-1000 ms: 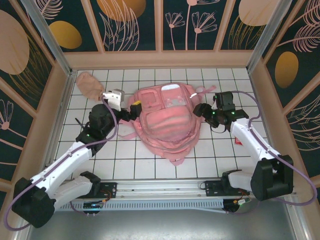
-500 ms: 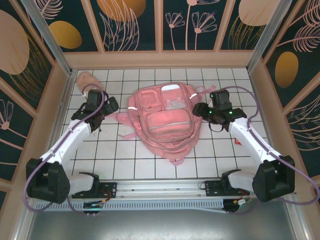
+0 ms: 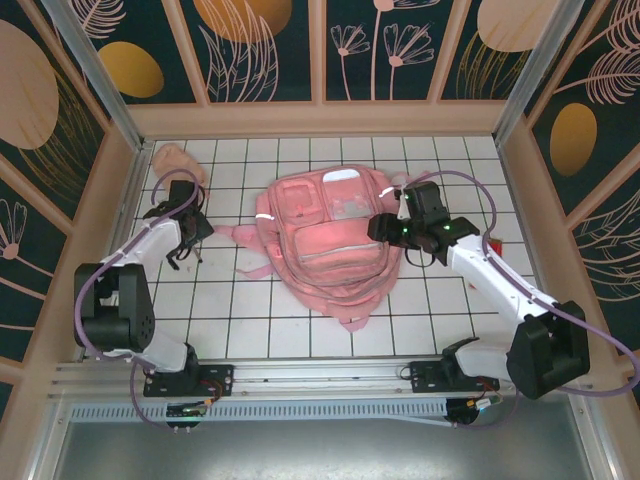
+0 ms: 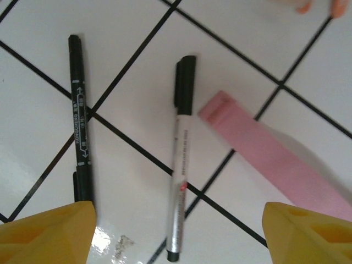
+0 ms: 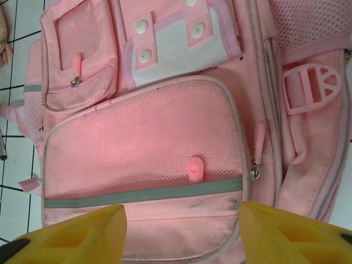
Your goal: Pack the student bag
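The step in hand looks like gathering loose items. The left hand (image 4: 177, 228) is hovering over 2 pens, its yellow fingers standing well apart with nothing between them. A black pen (image 4: 80, 118) is lying at the left of the wrist view. A silver pen with a black cap (image 4: 180, 165) is lying in the middle, near a pink strap (image 4: 275, 162). The next move is probably calling for lowering onto 1 pen, fingers across its barrel and clear of the strap.

The right hand (image 5: 181, 236) is hanging over the backpack (image 3: 325, 245), fingers apart and gripping nothing, above the mesh front pocket (image 5: 143, 140). No pocket is visibly gaping, so one likely needs opening. The backpack is lying flat in the middle of the overhead view.

The worktop (image 3: 250, 320) is glossy white with a black grid, sitting inside dark walls (image 3: 270, 50) patterned with gold discs and pale flowers. A peach pouch (image 3: 172, 160) is resting in the upper left.
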Tool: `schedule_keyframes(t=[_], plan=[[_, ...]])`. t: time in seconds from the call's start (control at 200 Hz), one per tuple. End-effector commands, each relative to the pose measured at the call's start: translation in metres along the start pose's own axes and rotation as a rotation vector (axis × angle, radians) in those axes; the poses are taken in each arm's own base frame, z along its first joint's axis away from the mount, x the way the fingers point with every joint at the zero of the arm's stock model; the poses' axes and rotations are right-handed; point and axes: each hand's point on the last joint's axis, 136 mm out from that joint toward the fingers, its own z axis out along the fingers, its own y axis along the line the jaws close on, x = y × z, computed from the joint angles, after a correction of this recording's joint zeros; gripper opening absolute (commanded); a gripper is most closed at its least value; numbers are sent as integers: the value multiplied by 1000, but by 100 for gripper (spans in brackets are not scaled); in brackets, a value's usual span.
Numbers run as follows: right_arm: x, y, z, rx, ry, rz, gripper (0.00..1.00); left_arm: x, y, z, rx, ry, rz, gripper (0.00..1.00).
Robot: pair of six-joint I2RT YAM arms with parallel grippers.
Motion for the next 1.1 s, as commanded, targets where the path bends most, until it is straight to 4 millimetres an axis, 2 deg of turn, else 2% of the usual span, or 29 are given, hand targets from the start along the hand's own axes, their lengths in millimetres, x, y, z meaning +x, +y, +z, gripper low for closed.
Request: schedule_keyframes(t=[0.0, 0.11, 0.26, 0.365, 0.405, 0.541, 0.556, 0.636, 0.706, 0.806, 0.901, 0.966, 1.046, 1.096], plan=[[-12, 14, -4, -34, -40, -45, 56, 5, 0, 13, 11, 26, 23, 77], [-13, 11, -2, -11, -37, -32, 59, 2, -8, 13, 49, 15, 53, 80], [-21, -14, -3, 117, -59, 19, 65, -4, -6, 7, 48, -17, 69, 84], [-34, -29, -10, 177, -94, 31, 66, -11, -22, 3, 112, -15, 124, 88], [-39, -30, -14, 175, -110, 38, 66, -31, -33, -5, 128, -51, 126, 90], [-53, -26, -24, 143, -158, 56, 66, -82, -51, -7, 81, -127, 110, 92], [-54, -25, -24, 139, -162, 58, 67, -84, -54, 0, 71, -121, 116, 92], [-55, -21, -28, 120, -178, 66, 66, -115, -64, 9, 50, -163, 85, 92], [-53, -21, -31, 117, -184, 74, 66, -138, -71, 21, 51, -184, 41, 96], [-49, -24, -35, 121, -188, 75, 66, -159, -78, 42, 46, -186, 6, 98], [-45, -28, -40, 144, -190, 58, 67, -168, -80, 62, 13, -159, -12, 99], [-43, -32, -43, 164, -189, 48, 67, -170, -89, 71, 36, -144, -15, 98], [-41, -34, -44, 170, -187, 41, 67, -164, -97, 87, 55, -108, 1, 98], [-41, -33, -42, 164, -184, 40, 67, -157, -95, 100, 25, -76, 13, 98]])
